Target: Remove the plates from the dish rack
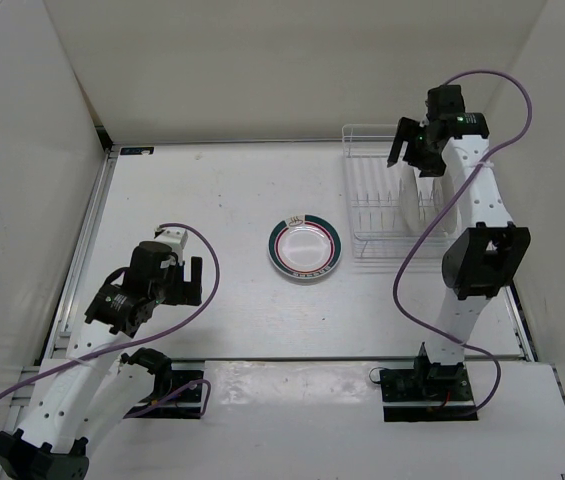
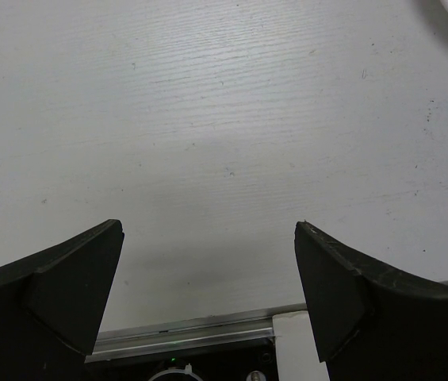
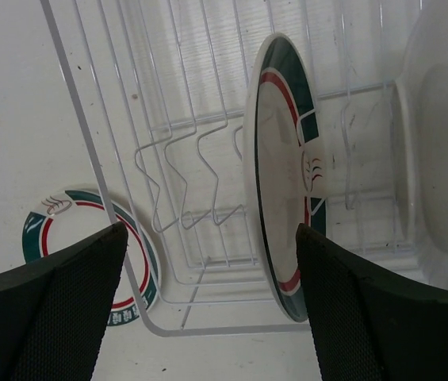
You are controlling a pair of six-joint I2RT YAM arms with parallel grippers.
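Right wrist view showed the spread right pincer point(image 3: 209, 238) above the white wire dish rack point(image 3: 93, 159); the upright green-and-red-rimmed white plate point(image 3: 275, 159) stood edge-on, running top to bottom of frame, just right of the pincer's midline.

**Left arm** point(image 1: 87, 385), **right arm** point(image 1: 472, 200): white links, the left one drilled with rows of small holes; black joint housings and wrist units.
**Green light** point(image 1: 459, 119) on the right wrist.
**Purple cable** point(image 1: 398, 290) looped along each arm.
**Black base mounts** point(image 1: 428, 385) at the near edge of the table point(image 1: 222, 200).
**Left gripper** point(image 2: 208, 226), **right gripper** point(image 3: 209, 228): black wedge-shaped fingers point(image 3: 57, 309), finely textured on the right pair.
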